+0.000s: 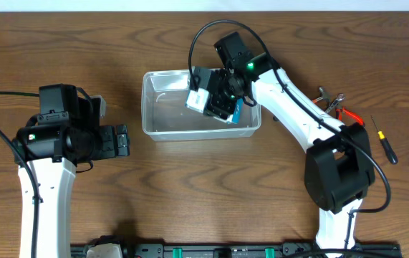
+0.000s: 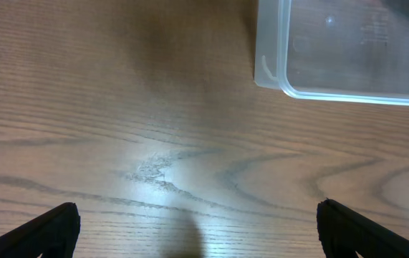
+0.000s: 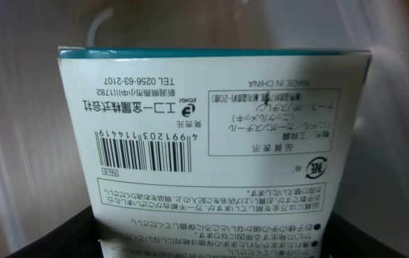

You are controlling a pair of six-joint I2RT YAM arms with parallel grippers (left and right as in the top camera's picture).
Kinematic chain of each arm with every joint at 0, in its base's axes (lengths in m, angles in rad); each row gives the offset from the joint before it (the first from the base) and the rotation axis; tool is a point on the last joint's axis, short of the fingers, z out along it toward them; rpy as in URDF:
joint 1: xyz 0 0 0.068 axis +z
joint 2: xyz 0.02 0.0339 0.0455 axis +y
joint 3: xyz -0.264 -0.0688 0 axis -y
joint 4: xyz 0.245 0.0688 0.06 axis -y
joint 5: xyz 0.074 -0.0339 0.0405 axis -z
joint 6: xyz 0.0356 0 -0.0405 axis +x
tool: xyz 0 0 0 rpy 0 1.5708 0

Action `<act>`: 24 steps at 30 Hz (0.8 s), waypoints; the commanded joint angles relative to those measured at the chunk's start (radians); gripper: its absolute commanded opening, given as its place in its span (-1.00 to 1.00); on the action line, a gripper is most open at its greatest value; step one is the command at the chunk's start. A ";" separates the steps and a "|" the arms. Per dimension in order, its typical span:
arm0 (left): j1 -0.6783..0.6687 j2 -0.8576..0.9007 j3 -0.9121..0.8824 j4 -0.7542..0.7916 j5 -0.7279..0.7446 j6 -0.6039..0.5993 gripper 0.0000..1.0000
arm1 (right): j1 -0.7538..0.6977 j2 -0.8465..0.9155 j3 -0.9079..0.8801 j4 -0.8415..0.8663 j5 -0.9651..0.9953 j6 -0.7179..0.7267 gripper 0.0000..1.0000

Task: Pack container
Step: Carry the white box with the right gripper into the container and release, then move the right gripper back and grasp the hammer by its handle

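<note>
The table (image 1: 61, 43) carries the clear container (image 1: 168, 118) at its middle, between the two arms. The right jaws pinch a printed packet (image 3: 211, 107), tilted over the container's right half. The left jaws stand spread and empty above bare wood beside it. I'd lower the packet level and clear of the rim before releasing, so it lies flat.

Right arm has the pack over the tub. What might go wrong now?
1. The pack hangs tilted in the right gripper; released so, it may lean on the tub wall instead of lying flat.
2. The left gripper is open, off the tub; a bump could slide it.
</note>
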 commanded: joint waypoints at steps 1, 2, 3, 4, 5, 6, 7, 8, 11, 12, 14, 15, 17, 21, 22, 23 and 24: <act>-0.003 0.004 0.006 0.000 -0.012 0.007 0.96 | 0.003 0.021 0.016 -0.047 -0.037 -0.051 -0.42; -0.003 0.004 0.006 0.000 -0.012 0.007 0.96 | 0.003 0.023 0.016 -0.066 -0.030 -0.050 -0.36; -0.003 0.004 0.006 0.000 -0.012 0.007 0.96 | 0.003 0.025 0.016 -0.077 -0.026 -0.049 -0.25; -0.003 0.004 0.006 0.000 -0.012 0.007 0.96 | 0.003 0.025 0.016 -0.082 -0.026 -0.046 -0.16; -0.003 0.004 0.006 0.000 -0.012 0.007 0.96 | 0.003 0.024 0.016 -0.083 -0.026 -0.046 -0.04; -0.003 0.004 0.006 0.000 -0.012 0.007 0.96 | 0.003 0.021 0.016 -0.081 -0.026 -0.046 0.62; -0.003 0.004 0.006 0.000 -0.012 0.007 0.96 | 0.003 0.020 0.016 -0.078 -0.026 -0.046 0.98; -0.003 0.004 0.006 0.000 -0.012 0.007 0.97 | 0.003 0.018 0.016 -0.077 -0.026 -0.046 0.98; -0.003 0.004 0.006 -0.001 -0.012 0.007 0.96 | 0.003 0.010 0.019 -0.076 -0.021 -0.018 0.99; -0.003 0.004 0.006 -0.002 -0.012 0.007 0.96 | 0.002 0.008 0.026 -0.075 -0.013 0.009 0.99; -0.003 0.004 0.006 -0.003 -0.012 0.007 0.96 | 0.000 0.003 0.053 -0.079 0.014 0.079 0.99; -0.003 0.004 0.006 -0.004 -0.012 0.007 0.96 | -0.003 0.000 0.074 -0.085 0.035 0.122 0.99; -0.003 0.004 0.006 -0.005 -0.012 0.007 0.96 | -0.011 -0.016 0.124 -0.105 0.086 0.206 0.99; -0.003 0.004 0.006 -0.007 -0.012 0.007 0.96 | -0.062 -0.079 0.233 -0.131 0.353 0.513 0.99; -0.003 0.004 0.006 -0.007 -0.012 0.007 0.96 | -0.080 -0.097 0.250 -0.140 0.415 0.581 0.98; -0.003 0.004 0.006 -0.007 -0.012 0.007 0.96 | -0.101 -0.117 0.264 -0.152 0.466 0.642 0.99; -0.003 0.004 0.006 -0.007 -0.012 0.007 0.96 | -0.130 -0.141 0.274 -0.169 0.500 0.698 0.99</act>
